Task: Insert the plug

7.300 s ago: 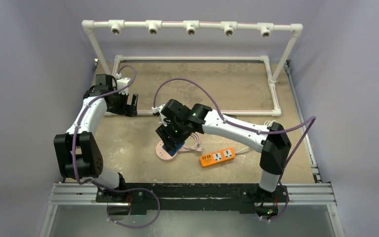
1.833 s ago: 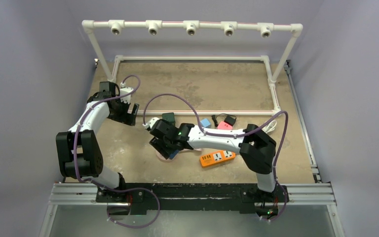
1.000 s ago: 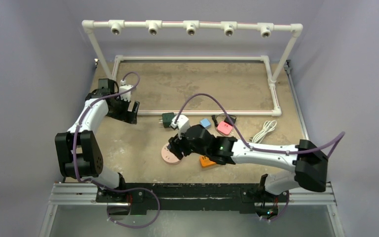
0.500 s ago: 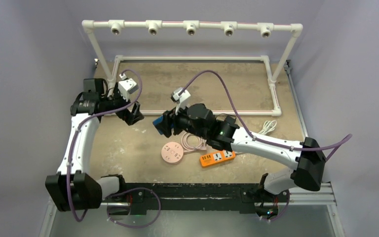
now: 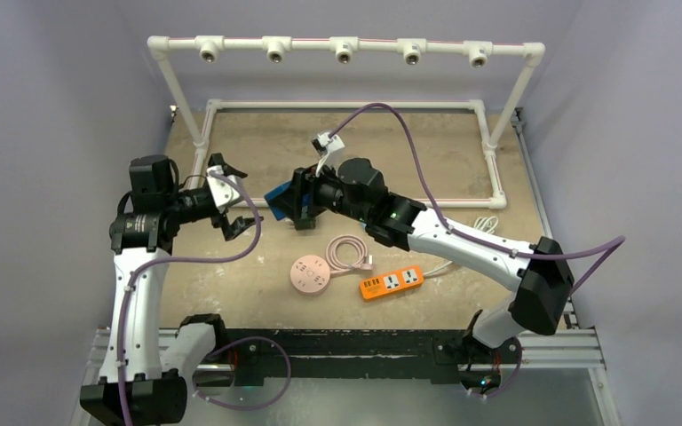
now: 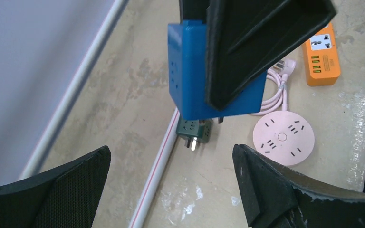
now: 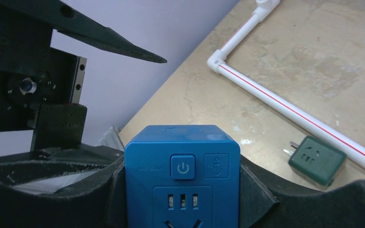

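Both arms have risen from the table since half a second ago: the right gripper [image 5: 295, 202] has carried the blue plastic adapter cube [image 5: 275, 195] further toward the upper left of the overhead view, and the left gripper [image 5: 233, 197] has swung round to face it from the left. The right jaws are clamped on the cube's two sides and hold it in the air, well clear of the tan tabletop [image 5: 391, 160]. The left jaws stand spread wide with nothing between them, and in the left wrist view the cube hangs ahead of them, not yet inside the gap. This looks like the setup for a handover or a regrip, so the insertion itself is not yet begun. The round pink socket puck [image 5: 310, 272] and the orange power strip [image 5: 392, 282] lie unoccupied lower in the frame, and a dark green plug adapter [image 6: 195, 132] sits on the table just beside the white plastic pipe [image 6: 154, 180]. As for writing, the cube's face [image 7: 182, 156] carries a power symbol on a square button, a small emblem beside it and faint embossed lettering too small to read. No brand is legible on the orange strip.
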{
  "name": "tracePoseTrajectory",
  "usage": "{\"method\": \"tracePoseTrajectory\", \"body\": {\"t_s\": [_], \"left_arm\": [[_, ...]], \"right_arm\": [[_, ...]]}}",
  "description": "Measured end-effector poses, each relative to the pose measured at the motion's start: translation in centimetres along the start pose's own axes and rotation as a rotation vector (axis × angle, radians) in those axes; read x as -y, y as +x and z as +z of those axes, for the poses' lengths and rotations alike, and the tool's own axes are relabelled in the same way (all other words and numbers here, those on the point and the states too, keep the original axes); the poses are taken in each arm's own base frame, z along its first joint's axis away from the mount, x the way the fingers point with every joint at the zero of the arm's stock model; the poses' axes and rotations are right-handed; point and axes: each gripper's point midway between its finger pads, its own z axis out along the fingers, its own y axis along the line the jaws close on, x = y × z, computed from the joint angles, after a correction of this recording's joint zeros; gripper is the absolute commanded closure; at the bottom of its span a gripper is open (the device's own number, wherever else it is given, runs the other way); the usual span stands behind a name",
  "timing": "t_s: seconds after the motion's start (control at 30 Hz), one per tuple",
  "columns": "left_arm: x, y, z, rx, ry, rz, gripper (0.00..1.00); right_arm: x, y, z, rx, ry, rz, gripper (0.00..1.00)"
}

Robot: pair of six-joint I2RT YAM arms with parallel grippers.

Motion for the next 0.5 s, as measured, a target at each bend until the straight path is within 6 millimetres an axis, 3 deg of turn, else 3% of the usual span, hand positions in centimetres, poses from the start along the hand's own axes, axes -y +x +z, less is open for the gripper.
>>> {"method": "tracePoseTrajectory", "body": {"t_s": [0.2, 0.5], "left_arm": [[0.8, -2.0, -0.1, 0.073, 0.024, 0.110, 0.01], [2.1, -1.8, 0.4, 0.098, 0.100, 0.116, 0.01]], "right_arm": [[-1.2, -0.5, 0.9, 0.012, -0.042, 0.038, 1.00], [-1.7, -1.7, 2.8, 0.049, -0.054, 0.050, 1.00]]}}
